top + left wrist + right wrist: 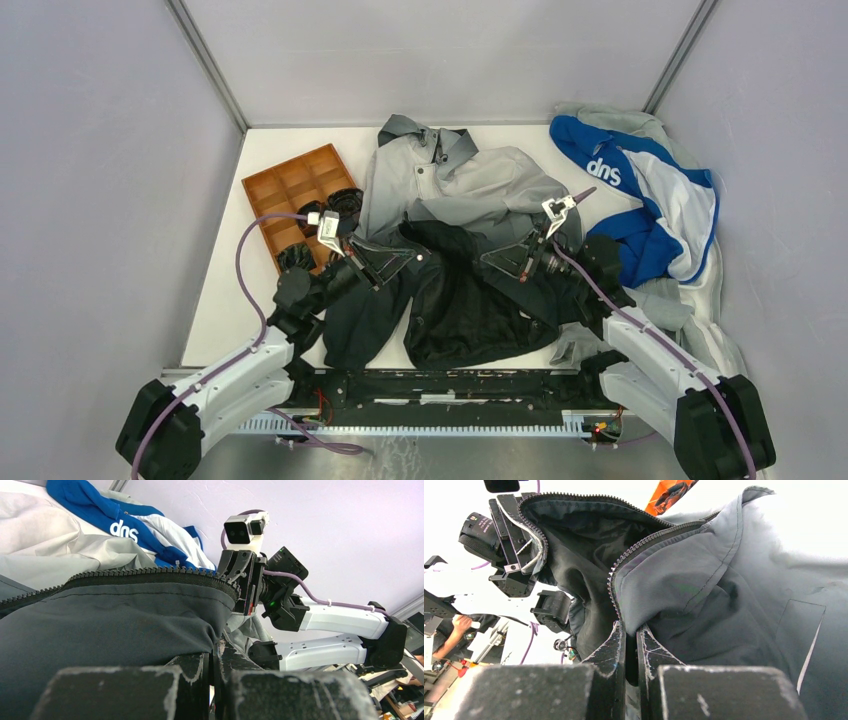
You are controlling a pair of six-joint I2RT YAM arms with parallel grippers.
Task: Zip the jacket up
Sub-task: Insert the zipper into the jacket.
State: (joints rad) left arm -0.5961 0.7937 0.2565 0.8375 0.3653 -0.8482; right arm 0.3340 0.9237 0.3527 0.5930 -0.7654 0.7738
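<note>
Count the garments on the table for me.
3: the jacket in the middle, the blue-and-white garment at the far right, and a light grey garment lying under that one. More could be hidden beneath these.

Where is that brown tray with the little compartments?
In the overhead view, the brown tray lies on the left side, just left of the jacket.
</note>
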